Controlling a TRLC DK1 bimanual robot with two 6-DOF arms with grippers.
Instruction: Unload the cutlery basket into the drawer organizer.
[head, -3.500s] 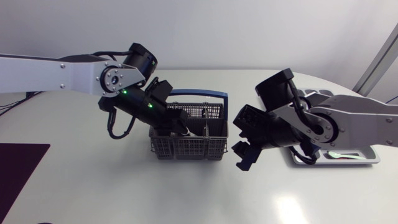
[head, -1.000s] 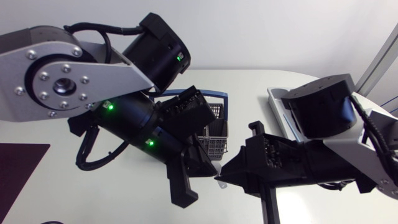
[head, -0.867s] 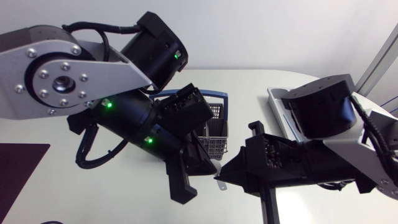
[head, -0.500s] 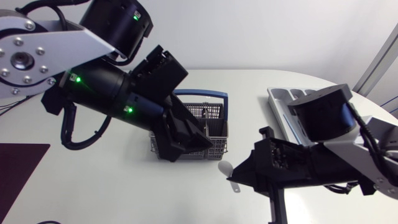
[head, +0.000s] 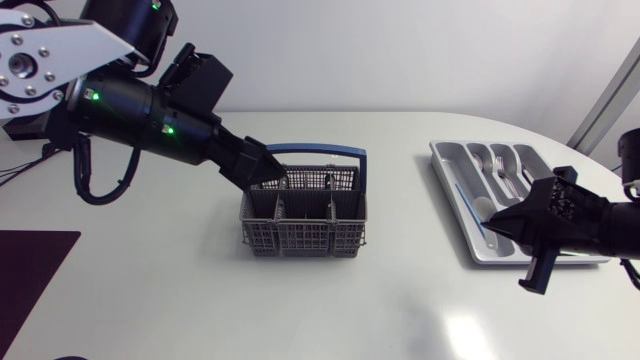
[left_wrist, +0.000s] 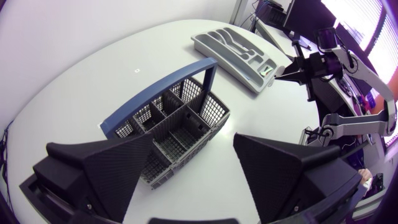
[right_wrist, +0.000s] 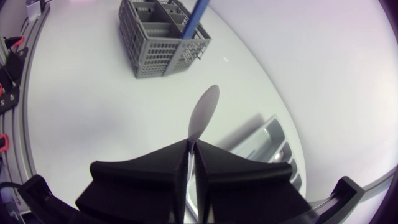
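White table (head: 180, 300), pale wall behind. The grey basket (head: 303, 218) with its blue handle stands mid-table. The grey organizer (head: 447, 160) lies well apart at the right and already holds cutlery (head: 500, 172) in its far slots.

The left gripper (head: 265, 168) hangs just above the basket's far-left corner with its fingers spread wide and nothing between them. In the left wrist view the basket cells look bare, but not every corner shows.

The right gripper (right_wrist: 191, 149) is over the near-left end of the organizer. Its 2 fingers are pressed together on the thin handle of a spoon (right_wrist: 204, 111). The bowl sticks out ahead, pointing back toward the basket over bare table. The head view shows the spoon too.

Judgement: this is the placing step, and maybe the last item.

Risks:
- The grip is only partway along the handle, so the spoon may pivot or slip if the wrist turns fast.
- The bowl is outside the tray line. Lowering before it's re-aimed could clip the organizer's rim, or drop the spoon on the table.
- An early release could land the spoon in the wrong slot or across a divider.
- The spoon may clatter on the pieces already laid there and nudge them.
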